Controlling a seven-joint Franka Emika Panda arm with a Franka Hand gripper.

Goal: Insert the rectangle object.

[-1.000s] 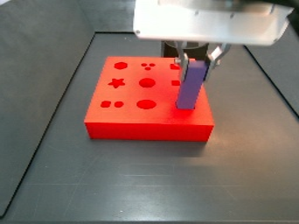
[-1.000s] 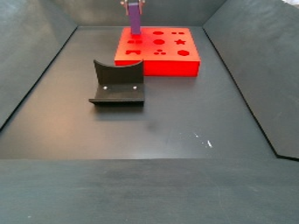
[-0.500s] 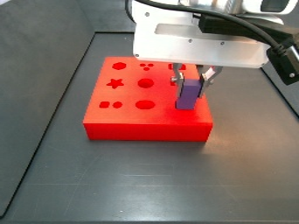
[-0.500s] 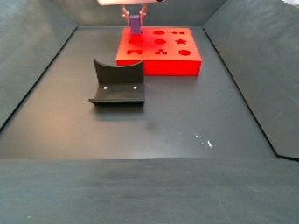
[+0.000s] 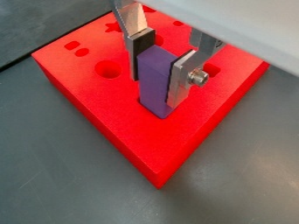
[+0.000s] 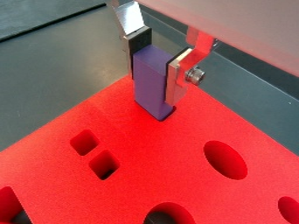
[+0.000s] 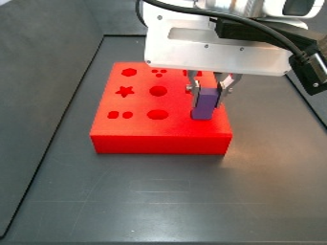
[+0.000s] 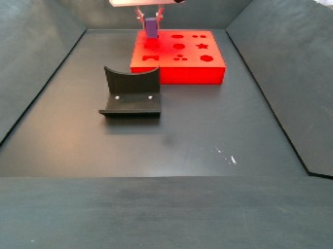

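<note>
We see the dark counter [image 8: 196,126] first, walled on its sides, with the red block [image 7: 160,120] set toward the far end in a side view [image 8: 177,55]. The block's top carries shaped holes: a star, rounds and small squares show in a side view, and in a wrist view two small square holes [image 6: 93,151] and larger round ones lie near the bar. The fixture [image 8: 130,93] stands on the counter a little apart from the block, nearer the camera in that side view, and nothing lies between it and the block. The gripper [image 7: 209,88] hangs over the block's edge region under its white housing; in the other side view it sits at the top of the frame [image 8: 151,14]. The jaws are closed narrowly onto the bar [image 5: 155,80], the silver fingers [image 5: 181,77] with dark pads pressed flat against two opposite faces in both wrist views [image 6: 152,80]. The bar stands upright, its lower end meeting the block's top surface; whether it has entered a hole we cannot tell.
</note>
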